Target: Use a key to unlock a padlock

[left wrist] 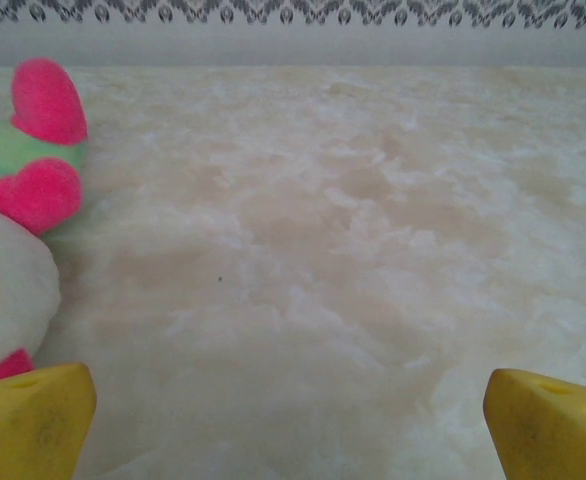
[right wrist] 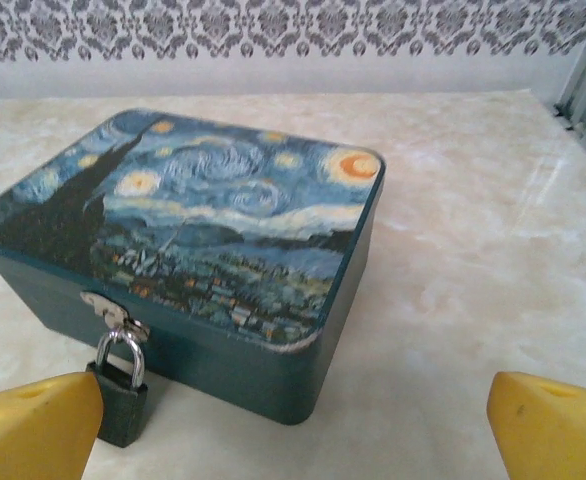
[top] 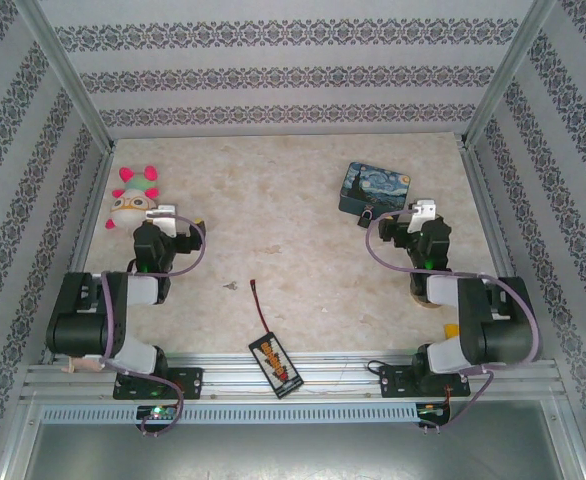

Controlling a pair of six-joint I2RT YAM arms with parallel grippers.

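1. Table: pale marbled top, closed in by patterned walls at the back and on both sides, with metal posts at the far corners. The middle is bare from the red wire to the back wall.

2. Left gripper: yellow fingers spread wide, nothing between them. Bare top runs straight ahead of them to the back wall. A plush toy lies ahead of the finger at the left edge of the left wrist view, near it.

3. Right gripper: yellow fingers spread wide, nothing held. There is bare top between the fingers and ahead of the one on the right, as far as the side wall's rail.

4. Painted tin box: lid down, ahead of the right gripper and set at an angle, one corner pointing toward the gap between the fingers.

5. Padlock: small and dark, with a silvery shackle hooked through the clasp on the box's near wall. It stands roughly upright with its body on the table, just ahead of the finger at the left of the right wrist view and off the gap's centre.

6. Black pack with a red wire: at the near edge between the arm bases, behind both pairs of fingers.
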